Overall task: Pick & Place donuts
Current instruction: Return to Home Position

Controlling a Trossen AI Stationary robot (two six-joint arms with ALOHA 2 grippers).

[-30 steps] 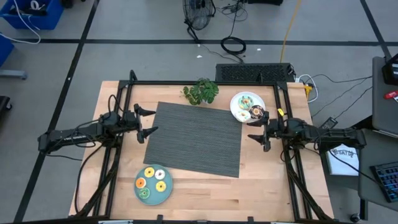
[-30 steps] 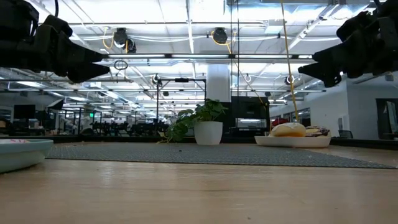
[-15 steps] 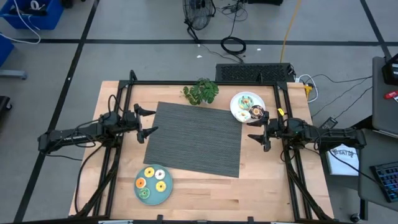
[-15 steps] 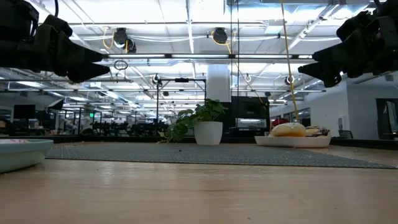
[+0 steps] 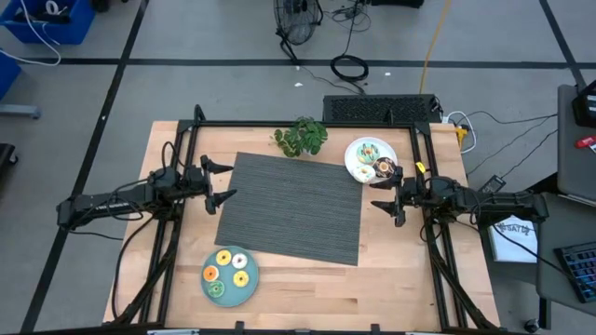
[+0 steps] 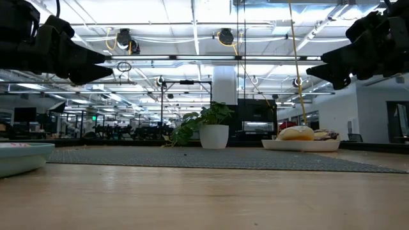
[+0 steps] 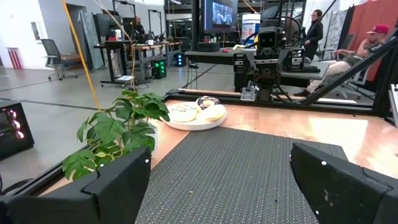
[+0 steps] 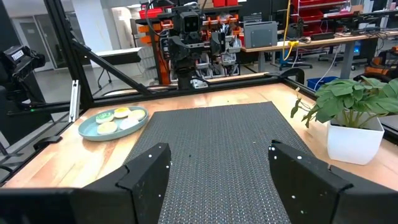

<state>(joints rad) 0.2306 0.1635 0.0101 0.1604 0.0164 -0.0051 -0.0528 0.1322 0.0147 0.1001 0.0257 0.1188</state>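
Several donuts [image 5: 229,270] with yellow, orange, white and green icing lie on a teal plate [image 5: 216,294] near the table's near left. More donuts [image 5: 372,156] lie on a white plate [image 5: 355,171] at the far right; the left wrist view shows these donuts [image 7: 198,112] too. My left gripper [image 5: 222,181] hovers open at the left edge of the dark mat [image 5: 293,207]. My right gripper [image 5: 386,194] hovers open at the mat's right edge, just near of the white plate. Both are raised above the table and hold nothing.
A potted leafy plant [image 5: 300,136] stands at the mat's far edge, left of the white plate. A black frame [image 5: 307,125] runs around the table. People sit in the room [image 7: 367,43] beyond the table. The teal plate [image 8: 111,121] shows in the right wrist view.
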